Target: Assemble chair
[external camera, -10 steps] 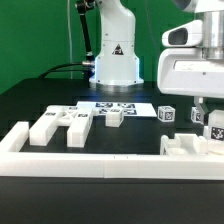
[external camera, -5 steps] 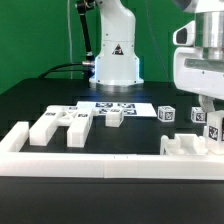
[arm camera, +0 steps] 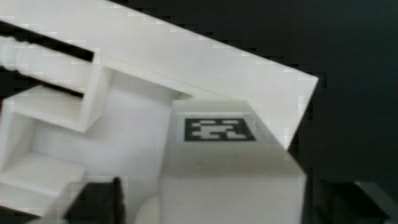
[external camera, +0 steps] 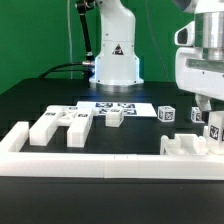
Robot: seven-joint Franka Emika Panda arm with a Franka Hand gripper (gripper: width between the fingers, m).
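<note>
Black surface (external camera: 30, 100) is carrying loose chair pieces (external camera: 62, 124); the claw (arm camera: 222, 202) is straddling one tagged block (arm camera: 196, 165), wide open, for gripping.

Matte-white, tagged chair pieces (external camera: 75, 124) are lying apart: two long blocks (external camera: 45, 128) at centre left, a small block (external camera: 113, 117) mid-frame, a cube (external camera: 168, 113) right of centre, and a larger piece (external camera: 185, 147) at lower right.

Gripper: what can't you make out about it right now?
- Exterior view: gripper partly cut off by the right edge; jaw opening too small to judge.
- Wrist view: blurred; the tagged chair piece fills the lower middle of the frame, so contact with the fingers is unclear.
</note>
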